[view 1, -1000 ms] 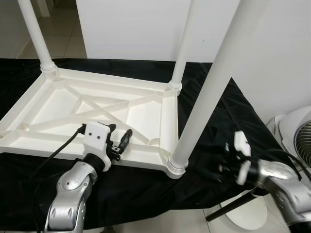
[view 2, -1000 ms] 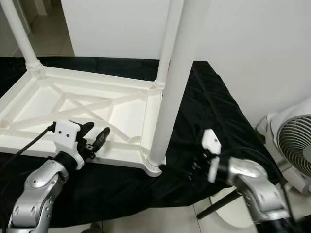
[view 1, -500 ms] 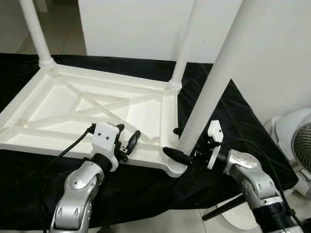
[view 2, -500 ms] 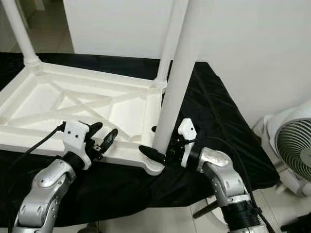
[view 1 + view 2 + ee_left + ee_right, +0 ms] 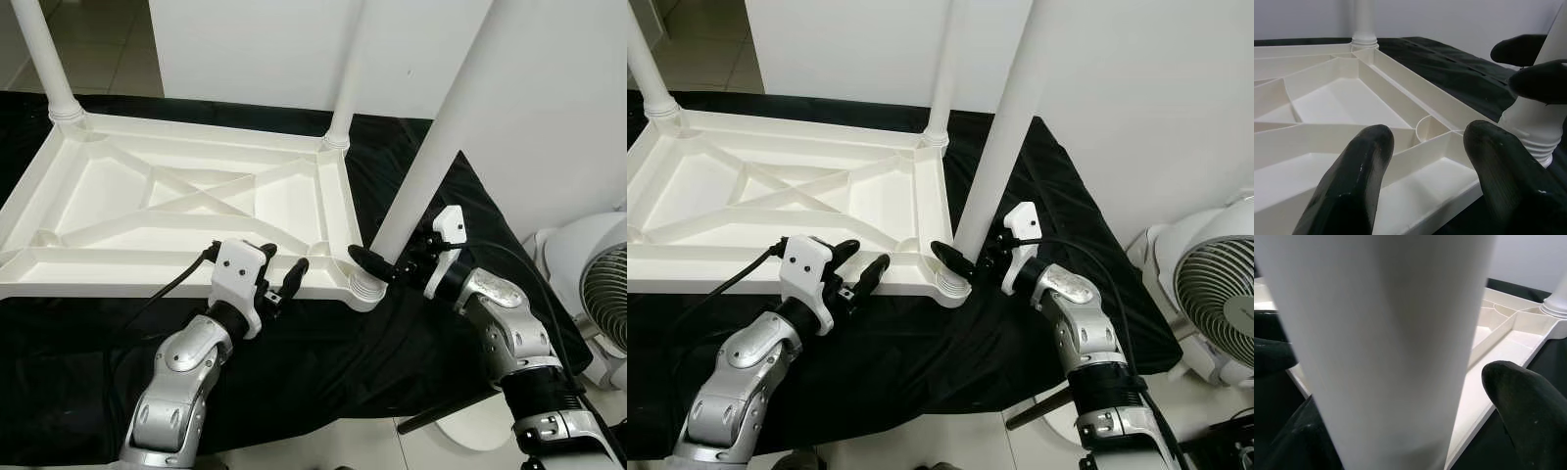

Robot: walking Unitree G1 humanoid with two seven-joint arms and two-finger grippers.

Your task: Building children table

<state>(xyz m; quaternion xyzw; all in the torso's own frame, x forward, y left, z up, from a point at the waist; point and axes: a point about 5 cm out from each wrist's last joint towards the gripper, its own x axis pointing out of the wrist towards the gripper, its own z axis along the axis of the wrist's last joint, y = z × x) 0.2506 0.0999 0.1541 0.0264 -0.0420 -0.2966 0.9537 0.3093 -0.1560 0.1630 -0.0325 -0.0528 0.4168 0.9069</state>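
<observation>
A white plastic children's table lies upside down on a black cloth, with three legs standing up. The near right leg is screwed into the corner socket. My right gripper is open and straddles this leg just above the socket; one black finger is in front and the other behind. In the right wrist view the leg stands between the fingers, with a small gap on one side. My left gripper is open and empty over the table's near rim, left of that corner.
The black cloth hangs over the front edge of the support. A white fan stands on the floor at the right, close to my right arm. A white wall rises behind. The other two legs stand at the far corners.
My right gripper has swung in from the right and now has its fingers around the near right leg. The left gripper stays at the near rim. The camera has shifted.
</observation>
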